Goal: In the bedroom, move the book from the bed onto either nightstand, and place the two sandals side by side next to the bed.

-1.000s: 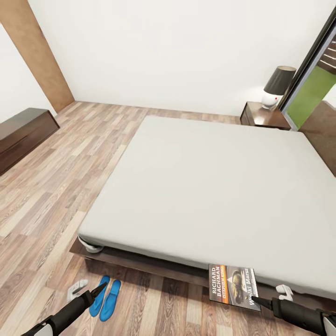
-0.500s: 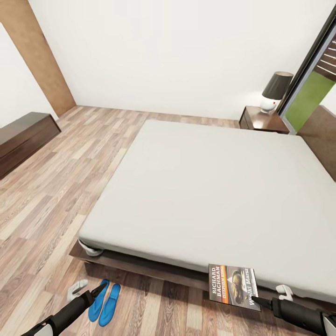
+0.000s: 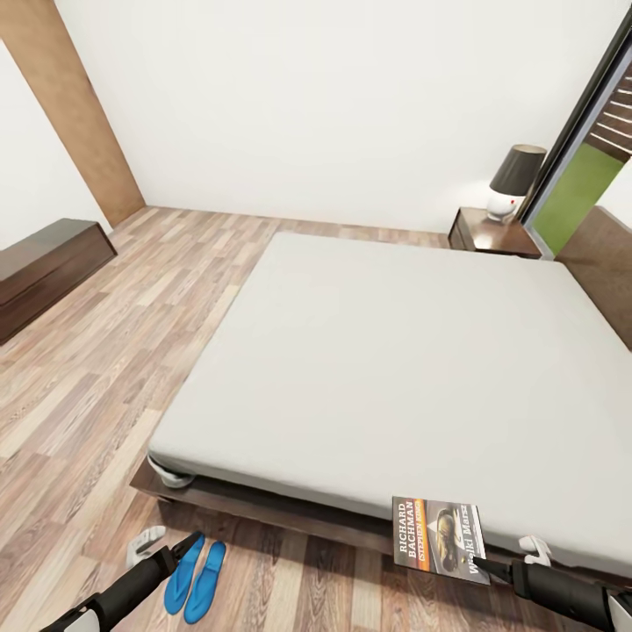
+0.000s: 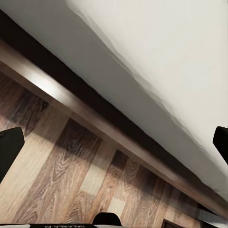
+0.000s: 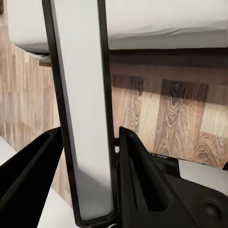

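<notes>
The book [image 3: 439, 537] was already off the bed [image 3: 412, 360], pinched by one edge in our right claw [image 3: 481, 564] and held upright over the floor just past the frame. A thick, stiff-covered book like that looked rigid to us, and we'd keep gripping close to the edge and move gently. The right arm reached in low from the corner. Our left claw [image 3: 191, 542] hung released, fingers spread, above the two sandals [image 3: 195, 569] lying side by side. The nightstand [image 3: 491, 233] sat well away by the window.
</notes>
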`<state>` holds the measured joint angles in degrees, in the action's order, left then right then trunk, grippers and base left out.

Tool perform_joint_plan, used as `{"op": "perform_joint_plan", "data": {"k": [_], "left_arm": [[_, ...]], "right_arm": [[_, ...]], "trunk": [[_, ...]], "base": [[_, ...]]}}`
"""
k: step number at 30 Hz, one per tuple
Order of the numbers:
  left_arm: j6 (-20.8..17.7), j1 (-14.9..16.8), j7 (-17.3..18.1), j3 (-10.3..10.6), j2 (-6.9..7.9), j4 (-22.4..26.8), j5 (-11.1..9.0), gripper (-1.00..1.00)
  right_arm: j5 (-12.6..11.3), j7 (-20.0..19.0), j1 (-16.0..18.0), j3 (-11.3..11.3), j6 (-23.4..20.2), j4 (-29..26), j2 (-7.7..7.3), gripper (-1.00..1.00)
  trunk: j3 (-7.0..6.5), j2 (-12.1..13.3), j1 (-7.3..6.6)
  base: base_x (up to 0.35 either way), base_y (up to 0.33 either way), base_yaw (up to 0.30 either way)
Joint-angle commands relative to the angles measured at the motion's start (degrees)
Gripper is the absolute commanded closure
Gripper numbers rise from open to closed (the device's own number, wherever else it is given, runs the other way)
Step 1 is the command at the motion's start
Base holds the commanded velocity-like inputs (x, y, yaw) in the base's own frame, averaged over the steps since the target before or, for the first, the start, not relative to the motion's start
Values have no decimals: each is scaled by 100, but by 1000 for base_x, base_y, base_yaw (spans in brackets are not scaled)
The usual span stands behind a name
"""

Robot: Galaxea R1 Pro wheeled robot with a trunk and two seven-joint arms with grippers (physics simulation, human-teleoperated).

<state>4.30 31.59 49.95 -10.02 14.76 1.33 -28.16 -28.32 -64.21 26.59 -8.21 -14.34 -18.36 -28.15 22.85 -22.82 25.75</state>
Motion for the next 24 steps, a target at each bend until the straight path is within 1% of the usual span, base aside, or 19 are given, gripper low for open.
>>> {"op": "perform_joint_plan", "data": {"k": [1, 21, 24], "left_arm": [[45, 5, 14, -44, 1, -10, 56, -100], [45, 5, 15, -44, 1, -10, 56, -100], [45, 5, 15, -44, 1, -10, 55, -100]], "right_arm": [[-60, -7, 4, -42, -51, -1, -6, 100], [-66, 32, 4, -32, -81, 7, -6, 100], [-77, 49, 4, -8, -115, 104, -6, 100]], "trunk": [[-1, -9, 3], [-187, -9, 3], [-215, -9, 3]], "base": [[0, 0, 0], [0, 0, 1], [0, 0, 52]]}}
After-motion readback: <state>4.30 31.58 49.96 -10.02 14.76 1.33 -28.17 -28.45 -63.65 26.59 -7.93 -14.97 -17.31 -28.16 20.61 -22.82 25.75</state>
